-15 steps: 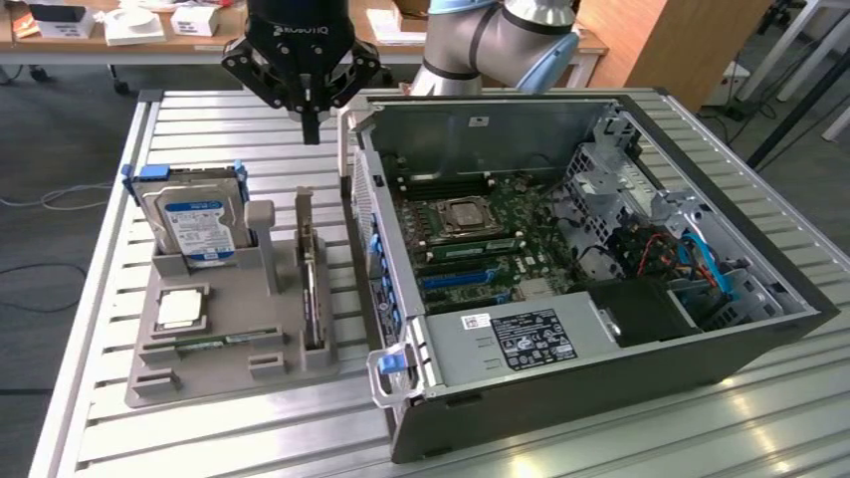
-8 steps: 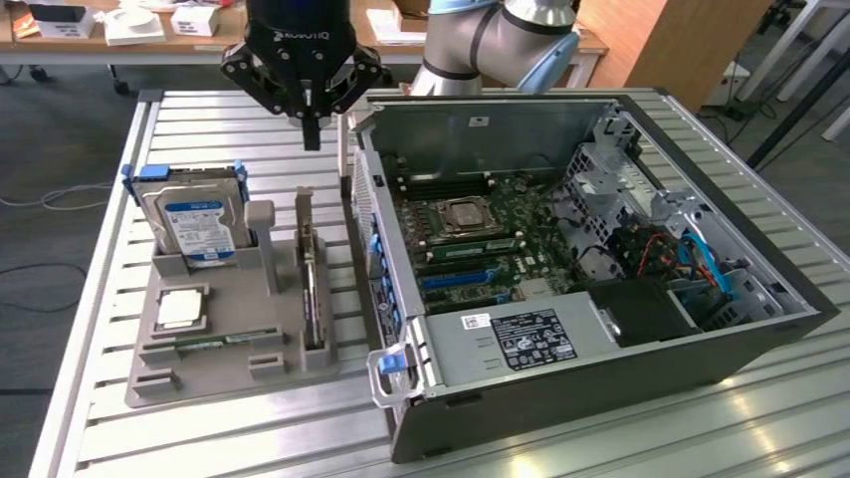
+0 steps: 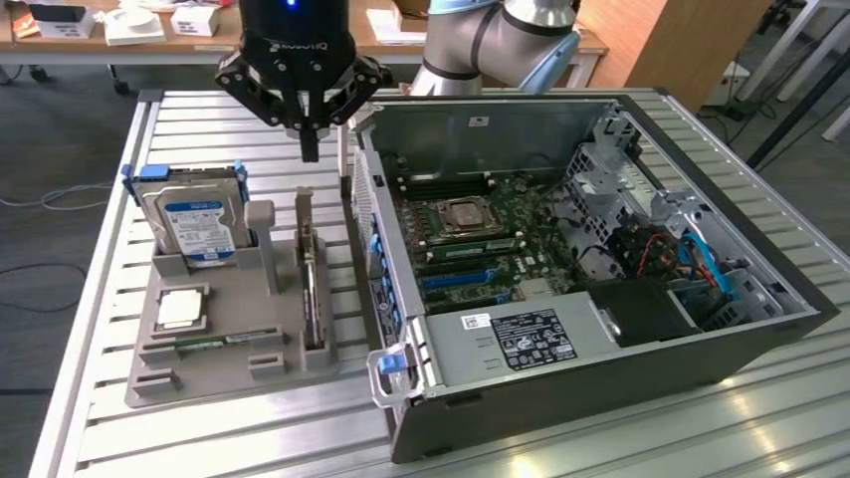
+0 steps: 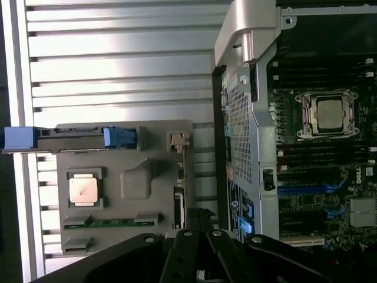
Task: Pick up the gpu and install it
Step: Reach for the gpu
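The gpu (image 3: 310,274) is a thin black card standing on its edge in a slot of the grey holder tray (image 3: 213,373), next to the computer case. From the wrist view the gpu (image 4: 180,197) shows edge-on. My gripper (image 3: 310,149) hangs in the air above the middle of the card, its fingers pressed together and pointing down, with nothing between them. The shut gripper (image 4: 199,217) also appears in the wrist view, just off the end of the card.
The open computer case (image 3: 743,339) lies on the slatted table with its motherboard (image 3: 492,249) showing. The tray also holds a silver hard drive (image 3: 195,221), a processor chip (image 3: 179,309) and a green memory stick (image 3: 213,342). Desks stand behind.
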Available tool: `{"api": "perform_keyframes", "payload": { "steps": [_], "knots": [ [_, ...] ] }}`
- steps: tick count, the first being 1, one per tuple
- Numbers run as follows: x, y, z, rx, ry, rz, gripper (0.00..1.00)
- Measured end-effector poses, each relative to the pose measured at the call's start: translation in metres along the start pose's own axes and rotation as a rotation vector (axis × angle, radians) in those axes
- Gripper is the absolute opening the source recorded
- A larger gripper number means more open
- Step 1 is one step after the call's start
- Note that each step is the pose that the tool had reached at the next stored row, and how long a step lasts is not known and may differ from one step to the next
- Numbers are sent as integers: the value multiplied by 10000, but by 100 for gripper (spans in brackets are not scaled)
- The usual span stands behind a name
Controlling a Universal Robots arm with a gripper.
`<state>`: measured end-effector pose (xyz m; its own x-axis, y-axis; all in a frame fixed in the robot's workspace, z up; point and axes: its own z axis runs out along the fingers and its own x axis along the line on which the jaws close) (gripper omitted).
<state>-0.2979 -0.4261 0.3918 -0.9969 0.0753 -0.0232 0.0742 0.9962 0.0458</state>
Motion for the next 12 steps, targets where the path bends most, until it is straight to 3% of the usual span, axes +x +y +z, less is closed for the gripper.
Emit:
{"api": "perform_keyframes", "payload": {
  "steps": [12],
  "knots": [
    [40, -180, -9, 0, 0, 0, 11]
  ]
}}
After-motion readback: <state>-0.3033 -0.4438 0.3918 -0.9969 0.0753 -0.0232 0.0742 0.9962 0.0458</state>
